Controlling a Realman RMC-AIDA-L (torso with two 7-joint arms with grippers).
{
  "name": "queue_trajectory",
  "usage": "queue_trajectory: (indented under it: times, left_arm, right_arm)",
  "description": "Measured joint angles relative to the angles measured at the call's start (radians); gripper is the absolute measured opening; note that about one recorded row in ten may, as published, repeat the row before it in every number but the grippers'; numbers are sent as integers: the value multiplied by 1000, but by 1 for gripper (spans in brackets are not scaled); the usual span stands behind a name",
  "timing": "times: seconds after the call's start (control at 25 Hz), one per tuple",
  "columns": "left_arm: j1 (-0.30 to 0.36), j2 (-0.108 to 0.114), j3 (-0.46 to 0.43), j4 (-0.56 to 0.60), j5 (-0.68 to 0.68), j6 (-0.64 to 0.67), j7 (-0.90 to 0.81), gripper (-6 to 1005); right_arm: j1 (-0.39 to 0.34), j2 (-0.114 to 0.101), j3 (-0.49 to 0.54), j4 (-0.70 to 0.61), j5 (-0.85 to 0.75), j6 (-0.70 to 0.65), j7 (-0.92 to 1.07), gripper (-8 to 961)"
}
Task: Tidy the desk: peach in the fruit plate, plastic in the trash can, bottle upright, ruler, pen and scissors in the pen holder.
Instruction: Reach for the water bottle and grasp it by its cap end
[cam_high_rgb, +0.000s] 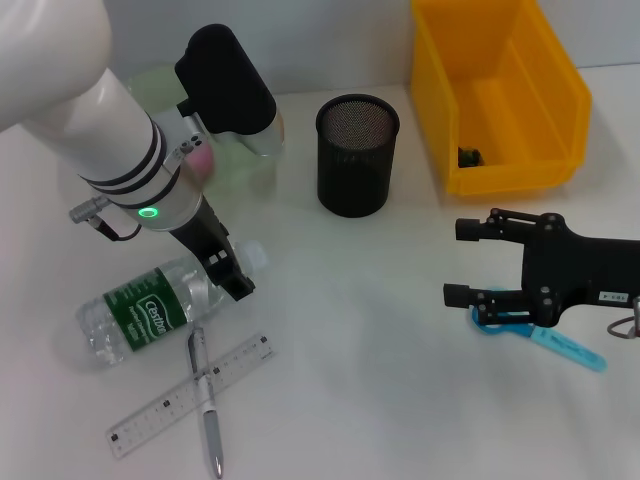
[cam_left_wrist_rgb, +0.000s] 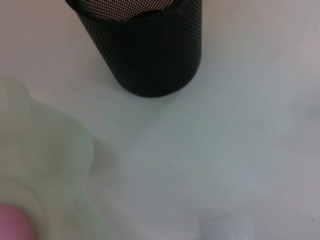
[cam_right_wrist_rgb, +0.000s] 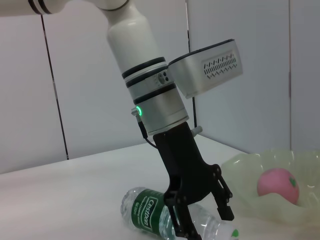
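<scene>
The clear bottle with a green label lies on its side at the front left. My left gripper is down at its neck end, and in the right wrist view that gripper stands open with a finger on each side of the bottle. A pen lies across a clear ruler just in front of the bottle. The pink peach sits in the pale green fruit plate. My right gripper is open at the right, above the blue-handled scissors.
The black mesh pen holder stands at the middle back, also close in the left wrist view. A yellow bin at the back right holds a small dark item. The fruit plate sits behind the left arm.
</scene>
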Motion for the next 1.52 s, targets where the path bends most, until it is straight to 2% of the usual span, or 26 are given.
queue_trajectory:
  times: [0.32,1.08,1.52]
  left_arm:
    - [-23,0,5,-44,-2,-30,-10,809]
    - [-26,0,11,-42,-12,-26,-3,809]
    - [-17,0,39,-50,-16,-59,2,582]
  right_arm:
    - [24,12,-1,1,-5,4,0,826]
    - [30,16,-4,2,-8,32,4,827]
    - [43,23,-4,9,-8,42,5,827]
